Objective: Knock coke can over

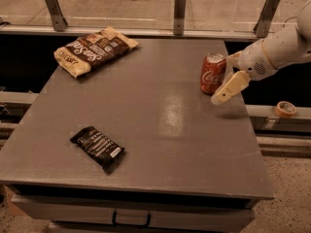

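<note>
The coke can, red with white script and a silver top, stands upright near the right edge of the grey table. My gripper comes in from the right on a white arm. It sits just right of the can, at the can's lower half, touching or nearly touching it. I cannot tell which.
A brown-and-cream chip bag lies at the table's far left. A black snack packet lies at the front left. A roll of tape rests on a ledge to the right of the table. A railing with glass runs behind the table.
</note>
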You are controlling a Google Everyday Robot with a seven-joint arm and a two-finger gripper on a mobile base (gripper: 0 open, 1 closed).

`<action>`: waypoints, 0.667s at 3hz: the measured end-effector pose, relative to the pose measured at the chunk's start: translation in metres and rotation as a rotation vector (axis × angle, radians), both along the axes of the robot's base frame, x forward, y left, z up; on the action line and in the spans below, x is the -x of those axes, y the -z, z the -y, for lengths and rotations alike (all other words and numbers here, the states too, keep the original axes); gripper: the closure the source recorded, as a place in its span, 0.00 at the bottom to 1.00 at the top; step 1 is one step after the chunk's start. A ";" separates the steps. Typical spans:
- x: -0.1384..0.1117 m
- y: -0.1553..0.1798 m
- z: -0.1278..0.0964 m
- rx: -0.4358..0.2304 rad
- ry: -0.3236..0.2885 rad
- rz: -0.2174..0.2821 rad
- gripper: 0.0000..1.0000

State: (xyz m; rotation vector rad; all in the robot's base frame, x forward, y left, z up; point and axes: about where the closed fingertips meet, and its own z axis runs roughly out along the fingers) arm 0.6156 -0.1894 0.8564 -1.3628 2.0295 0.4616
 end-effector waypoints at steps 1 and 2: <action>0.014 -0.005 -0.039 -0.125 -0.051 -0.037 0.00; 0.041 -0.031 -0.096 -0.241 -0.176 -0.061 0.00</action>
